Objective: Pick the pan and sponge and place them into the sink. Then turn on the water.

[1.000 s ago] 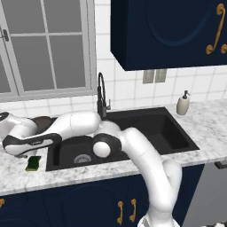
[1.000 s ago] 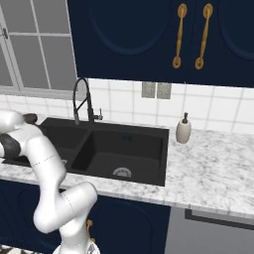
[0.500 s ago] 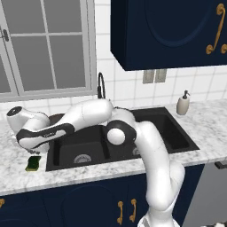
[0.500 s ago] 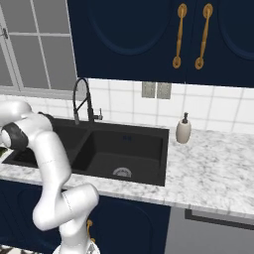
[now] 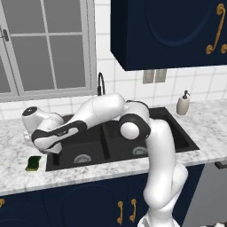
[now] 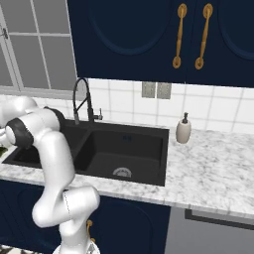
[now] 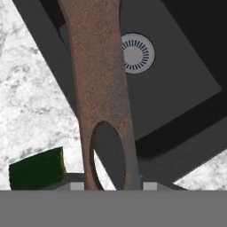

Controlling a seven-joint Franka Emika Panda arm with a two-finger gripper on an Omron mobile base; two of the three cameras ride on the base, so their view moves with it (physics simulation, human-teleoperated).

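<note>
Hand view, pan (image 7: pixel 99 88) handle over sink (image 7: pixel 177 102), sponge (image 7: pixel 37 170) beside

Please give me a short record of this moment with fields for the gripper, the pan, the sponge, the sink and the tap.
gripper: shut on the pan handle, at the sink's left end
pan: brown handle with an oval hole runs up the hand view, held over the sink's left edge; its bowl cannot be seen
sponge: on the marble counter, left of the sink, not yet in it
sink: black double basin, silver drain under the handle
tap: black, behind the sink; no water visible
</note>
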